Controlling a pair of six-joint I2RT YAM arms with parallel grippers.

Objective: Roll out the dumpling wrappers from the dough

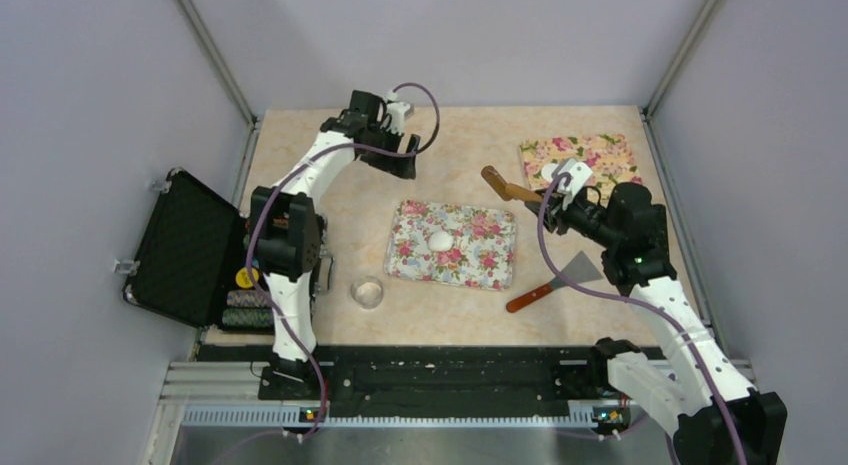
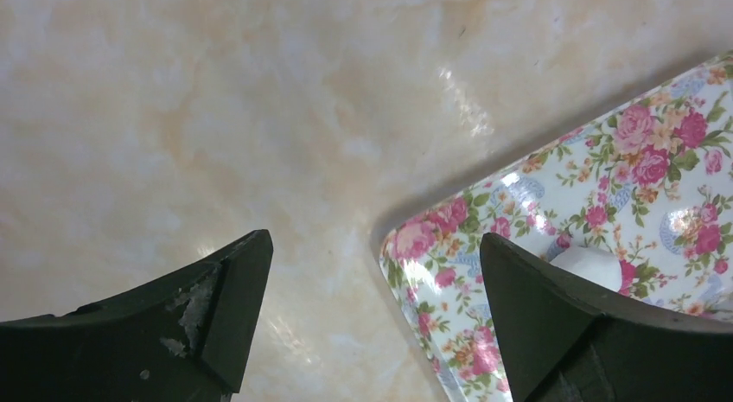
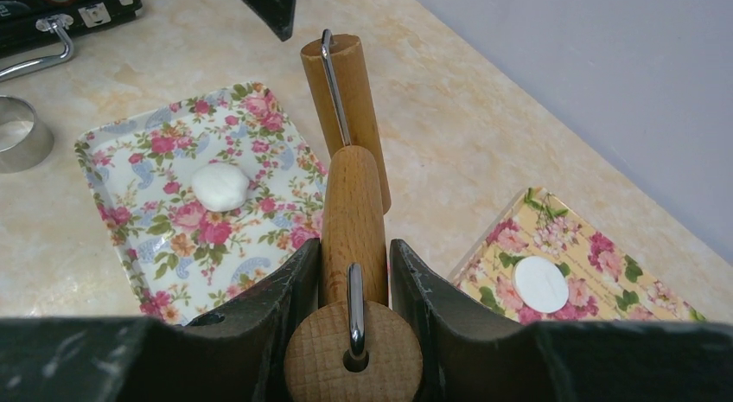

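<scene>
No legible text, number, brand or sign in any view. Inside the open black case at the left edge of the counter, a small round yellow thing, any print on it too small to make out. In the right wrist view, on the case's edge at far left, a small white patch, too blurred to read.
</scene>
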